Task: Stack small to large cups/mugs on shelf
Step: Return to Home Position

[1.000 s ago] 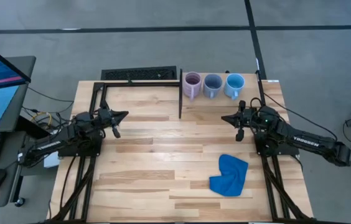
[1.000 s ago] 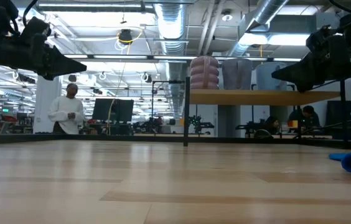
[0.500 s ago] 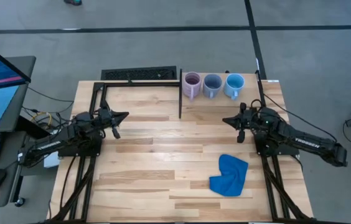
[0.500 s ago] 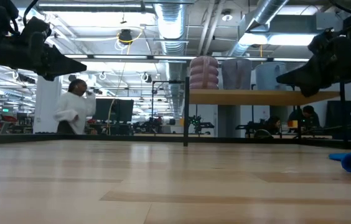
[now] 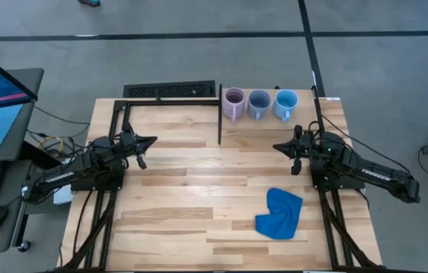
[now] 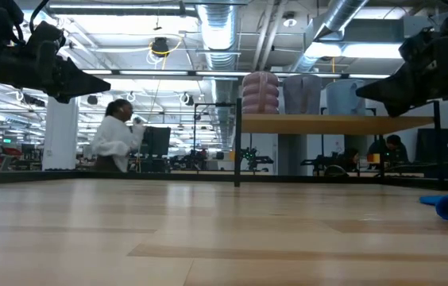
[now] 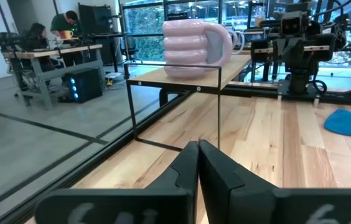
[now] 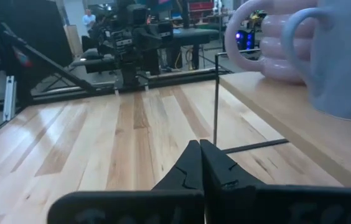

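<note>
Three mugs stand in a row on the pale wood shelf [image 5: 267, 125] at the table's far right: lilac mug [image 5: 234, 103], grey-blue mug [image 5: 259, 103], sky blue mug [image 5: 285, 103]. In the low view the shelf [image 6: 335, 123] is raised on a black frame and carries the lilac mug [image 6: 260, 92]. My left gripper [image 5: 152, 139] hovers shut over the table's left part. My right gripper [image 5: 278, 146] hovers shut just off the shelf's near edge, below the sky blue mug. Its wrist view shows the lilac mug [image 8: 269, 43] and a blue mug [image 8: 343, 56] close by.
A crumpled blue cloth [image 5: 280, 213] lies on the table's near right. A black bar [image 5: 220, 114] stands at the shelf's left edge, and a black frame [image 5: 165, 99] runs along the far edge. A person in white [image 6: 117, 143] walks in the room behind.
My right gripper has drawn slightly toward the table's right edge and risen a little; it stays shut. The mugs have not moved. The person in the room behind has walked to the right.
</note>
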Controlling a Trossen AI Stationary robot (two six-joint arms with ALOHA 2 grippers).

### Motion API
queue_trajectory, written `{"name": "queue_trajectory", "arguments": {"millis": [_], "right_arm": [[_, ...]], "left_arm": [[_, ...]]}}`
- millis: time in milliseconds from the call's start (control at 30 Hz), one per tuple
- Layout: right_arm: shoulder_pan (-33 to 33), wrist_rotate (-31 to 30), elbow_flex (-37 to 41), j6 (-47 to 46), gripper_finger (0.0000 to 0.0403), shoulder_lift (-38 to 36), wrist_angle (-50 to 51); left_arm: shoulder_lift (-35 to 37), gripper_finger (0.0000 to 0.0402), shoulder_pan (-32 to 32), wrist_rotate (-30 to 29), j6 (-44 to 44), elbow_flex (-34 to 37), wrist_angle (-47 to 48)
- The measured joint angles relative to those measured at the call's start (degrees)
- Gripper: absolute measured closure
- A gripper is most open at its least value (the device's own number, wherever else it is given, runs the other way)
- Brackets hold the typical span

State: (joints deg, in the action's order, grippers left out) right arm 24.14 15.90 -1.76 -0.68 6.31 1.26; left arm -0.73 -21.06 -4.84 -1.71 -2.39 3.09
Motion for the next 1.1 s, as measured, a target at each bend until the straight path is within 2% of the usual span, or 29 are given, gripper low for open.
{"name": "queue_trajectory", "arguments": {"millis": [833, 1100], "right_arm": [[-1.62, 0.31, -0.02, 0.23, 0.0395, 0.04, -0.10], [-1.62, 0.13, -0.02, 0.77, 0.0394, 0.04, -0.11]], "left_arm": [[-0.15, 0.0400, 0.00, 0.00, -0.70, 0.02, 0.02], [-4.53, 0.0400, 0.00, 0.02, -0.83, 0.02, 0.02]]}}
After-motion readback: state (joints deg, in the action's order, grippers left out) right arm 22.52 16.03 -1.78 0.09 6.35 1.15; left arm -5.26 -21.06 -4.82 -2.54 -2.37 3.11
